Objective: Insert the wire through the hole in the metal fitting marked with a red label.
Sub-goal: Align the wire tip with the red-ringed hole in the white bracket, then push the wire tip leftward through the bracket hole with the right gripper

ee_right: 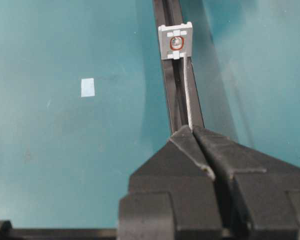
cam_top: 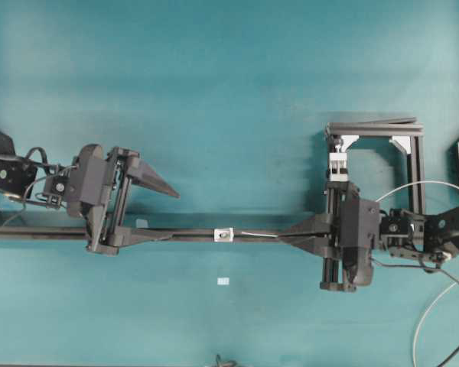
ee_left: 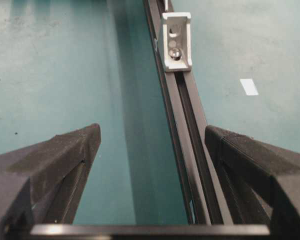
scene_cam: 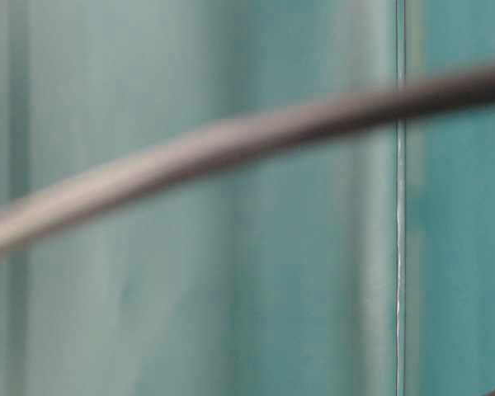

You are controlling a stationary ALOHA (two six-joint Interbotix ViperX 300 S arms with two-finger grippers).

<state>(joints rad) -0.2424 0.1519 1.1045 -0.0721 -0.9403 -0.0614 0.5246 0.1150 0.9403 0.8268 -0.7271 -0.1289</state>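
Overhead view: a long black rail (cam_top: 176, 234) runs left to right across the teal table (cam_top: 229, 92); the metal fitting (cam_top: 225, 235), a small silvery square, sits on the rail near mid-table; a small white tag (cam_top: 223, 282) lies on the table on the near side of the rail, apart from it; a black rectangular frame (cam_top: 413, 164) with a white clamp block (cam_top: 338, 164) stands at the far right.

Right gripper (cam_top: 284, 235): jaws closed, pinching the wire (cam_top: 260, 235) at their tips, just right of the fitting; the thin pale strand runs along the rail from the tips to the fitting; whether its end has entered cannot be told; slack wire loops behind the right arm at the right edge.

Right wrist view: the fitting (ee_right: 176, 42) faces the camera, a red ring marking the hole (ee_right: 176, 43); the wire (ee_right: 186, 90) rises from the closed right gripper (ee_right: 192, 131) to the fitting's lower edge.

Left gripper (cam_top: 157, 212): jaws wide apart, holding nothing; one finger lies along the rail left of the fitting, the other points over bare table on the far side.

Left wrist view: the rail (ee_left: 182, 125) passes between the spread fingers (ee_left: 65, 160), close to the right-hand one; the fitting's back (ee_left: 176, 42) shows ahead.

Table-level view: only a blurred grey bar across teal.
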